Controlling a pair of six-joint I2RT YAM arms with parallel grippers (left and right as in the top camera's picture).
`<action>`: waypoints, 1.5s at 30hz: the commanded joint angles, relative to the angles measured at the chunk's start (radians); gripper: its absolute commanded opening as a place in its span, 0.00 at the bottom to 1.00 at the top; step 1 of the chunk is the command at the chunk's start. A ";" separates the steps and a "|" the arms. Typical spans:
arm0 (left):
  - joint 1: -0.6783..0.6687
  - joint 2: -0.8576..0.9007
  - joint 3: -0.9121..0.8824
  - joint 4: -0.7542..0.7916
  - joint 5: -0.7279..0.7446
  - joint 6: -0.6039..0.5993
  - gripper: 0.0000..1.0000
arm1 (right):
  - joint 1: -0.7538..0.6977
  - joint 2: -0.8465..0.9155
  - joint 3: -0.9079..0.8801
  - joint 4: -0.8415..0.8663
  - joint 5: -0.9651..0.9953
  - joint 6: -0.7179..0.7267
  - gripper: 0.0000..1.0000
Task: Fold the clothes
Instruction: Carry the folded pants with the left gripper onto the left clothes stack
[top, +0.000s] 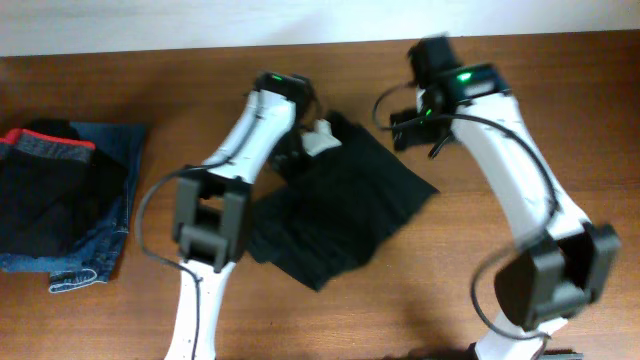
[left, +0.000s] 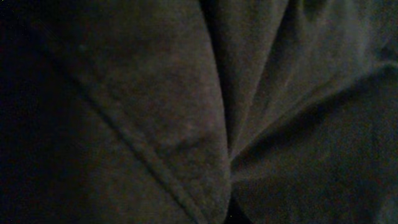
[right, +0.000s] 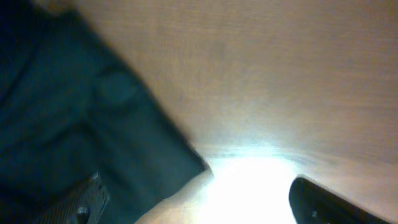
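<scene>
The clothes (top: 350, 210) are one plain black garment lying crumpled in the middle of the wooden table. My left gripper (top: 305, 145) is raised, holding the garment's far left edge. The left wrist view is filled with dark fabric (left: 155, 93) whose folds gather to a point at the bottom middle; the fingers themselves are hidden. My right gripper (top: 405, 125) hovers at the garment's far right corner. In the right wrist view its fingers (right: 205, 202) stand wide apart and hold nothing, with a garment corner (right: 74, 112) below the left finger.
A folded stack lies at the table's left edge: blue denim jeans (top: 110, 190) with a black piece with a red-and-grey band (top: 50, 190) on top. Bare wood (top: 560, 100) lies right of the garment, with a bright glare in the right wrist view (right: 249, 186).
</scene>
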 joint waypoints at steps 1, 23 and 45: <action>0.098 -0.175 0.036 -0.003 -0.096 -0.032 0.00 | -0.021 -0.062 0.118 -0.055 0.049 -0.030 0.99; 0.502 -0.436 0.037 0.153 -0.416 -0.073 0.00 | -0.093 -0.075 0.197 -0.191 0.068 -0.037 0.99; 0.861 -0.532 0.094 0.181 -0.191 -0.119 0.00 | -0.153 -0.075 0.197 -0.206 0.071 -0.055 0.99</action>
